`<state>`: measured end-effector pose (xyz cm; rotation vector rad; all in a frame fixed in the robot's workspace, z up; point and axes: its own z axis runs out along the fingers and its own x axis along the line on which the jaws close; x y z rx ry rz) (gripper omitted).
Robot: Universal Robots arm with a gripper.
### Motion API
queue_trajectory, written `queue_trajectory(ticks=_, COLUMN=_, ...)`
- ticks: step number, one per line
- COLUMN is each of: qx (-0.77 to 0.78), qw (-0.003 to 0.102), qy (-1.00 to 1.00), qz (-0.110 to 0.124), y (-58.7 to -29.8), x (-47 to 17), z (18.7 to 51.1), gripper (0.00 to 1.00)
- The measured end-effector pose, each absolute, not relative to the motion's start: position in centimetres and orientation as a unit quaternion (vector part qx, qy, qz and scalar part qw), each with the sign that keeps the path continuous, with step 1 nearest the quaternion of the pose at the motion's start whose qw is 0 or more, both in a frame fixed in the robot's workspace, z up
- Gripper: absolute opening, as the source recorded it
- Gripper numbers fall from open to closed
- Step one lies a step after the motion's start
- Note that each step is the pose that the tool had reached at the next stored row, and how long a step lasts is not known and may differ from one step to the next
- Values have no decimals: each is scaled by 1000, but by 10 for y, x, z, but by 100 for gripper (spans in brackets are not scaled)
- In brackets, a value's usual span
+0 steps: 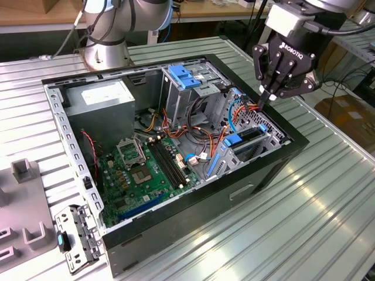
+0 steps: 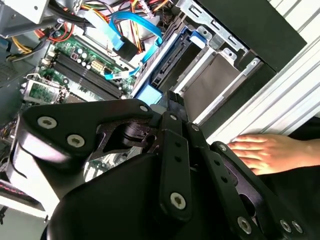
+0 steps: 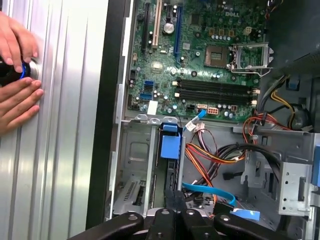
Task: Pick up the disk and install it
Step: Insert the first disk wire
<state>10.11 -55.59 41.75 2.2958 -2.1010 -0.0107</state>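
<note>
The disk (image 1: 251,134) stands on edge in a slot of the metal drive cage (image 1: 266,146) at the case's corner on the exterior view's right, its light-blue rail (image 3: 170,146) showing along its edge. Both wrist views look down on the disk (image 3: 171,172) (image 2: 166,61) between the cage walls. My gripper (image 1: 265,98) hangs above the cage near the case rim, fingers together and nothing seen between them. Its fingertips (image 3: 172,196) line up over the disk's slot, and whether they touch the disk is unclear.
The open computer case (image 1: 293,143) lies on a ribbed metal table, holding the motherboard (image 1: 140,170), a grey power-supply box (image 1: 99,96), a blue latch (image 1: 184,76) and loose orange and blue cables (image 3: 210,170). A person's hands (image 3: 17,80) (image 2: 265,152) rest on the table beside the case.
</note>
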Motion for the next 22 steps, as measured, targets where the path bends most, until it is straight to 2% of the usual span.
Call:
queue_trajectory(ticks=11, qx=782, qw=17, qy=-623, qz=-2, y=-552, x=111, z=420, gripper=11)
queue_trajectory(ticks=18, qx=785, qw=17, qy=-619, qz=-2, y=-546, x=163, z=414, gripper=11)
queue_trajectory(ticks=22, qx=792, qw=17, qy=-610, qz=-2, y=-543, x=167, z=412, gripper=11)
